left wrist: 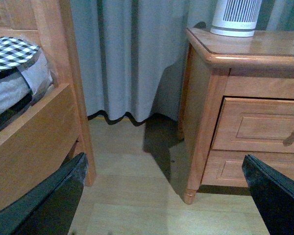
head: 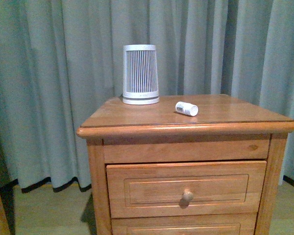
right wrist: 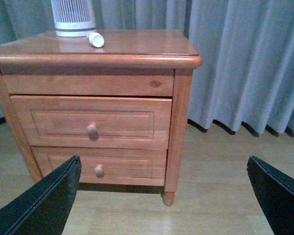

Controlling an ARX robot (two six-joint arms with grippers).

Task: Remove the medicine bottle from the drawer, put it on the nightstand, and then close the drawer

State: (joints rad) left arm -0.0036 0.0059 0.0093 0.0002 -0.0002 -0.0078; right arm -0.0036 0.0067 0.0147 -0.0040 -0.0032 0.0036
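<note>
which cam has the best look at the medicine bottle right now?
Front view: the medicine bottle lies on its side on the nightstand top, unobstructed, beside the ribbed cylinder. Right wrist view shows it smaller and farther off. Left wrist view catches at most a white sliver at the frame edge.

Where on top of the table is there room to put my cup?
The nightstand top is bare along its front edge and at the right, past the medicine bottle. The back left is taken by the ribbed cylinder, with only a narrow gap between the two.
</note>
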